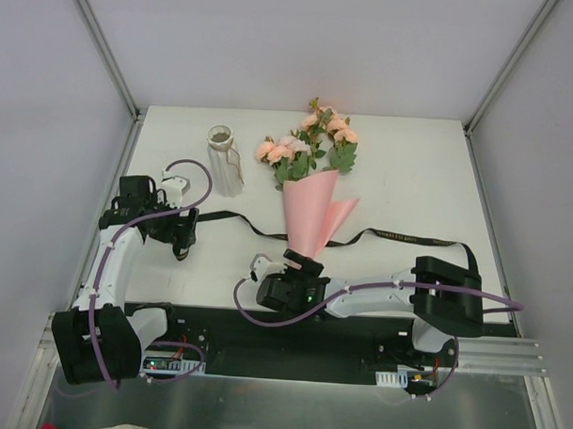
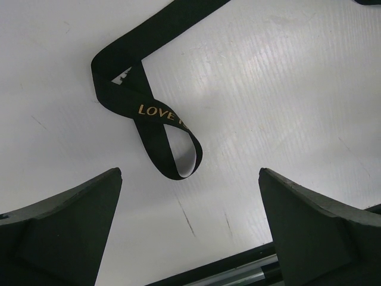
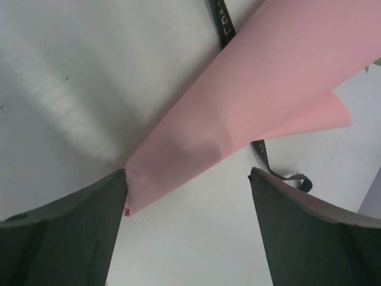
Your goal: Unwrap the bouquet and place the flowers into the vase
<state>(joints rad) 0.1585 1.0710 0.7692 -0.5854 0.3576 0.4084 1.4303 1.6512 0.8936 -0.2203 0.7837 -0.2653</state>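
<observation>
The bouquet [image 1: 311, 192] lies on the white table, its pink paper cone [image 3: 250, 89] pointing toward the arms and the peach and pink flowers [image 1: 308, 145] fanned out at the far end. The black ribbon [image 1: 399, 237] lies loose across the table, under the cone. The whitish vase [image 1: 225, 161] stands upright to the left of the blooms. My right gripper [image 3: 187, 174] is open at the cone's tip, which touches its left finger [image 3: 113, 196]. My left gripper [image 2: 189, 176] is open low over the table, just short of a loop of the ribbon [image 2: 152, 119], holding nothing.
White walls and metal frame posts [image 1: 109, 53] enclose the table on three sides. A black strip and metal rail [image 2: 238, 271] run along the near edge. The ribbon's right end reaches toward the right arm's elbow [image 1: 444, 291].
</observation>
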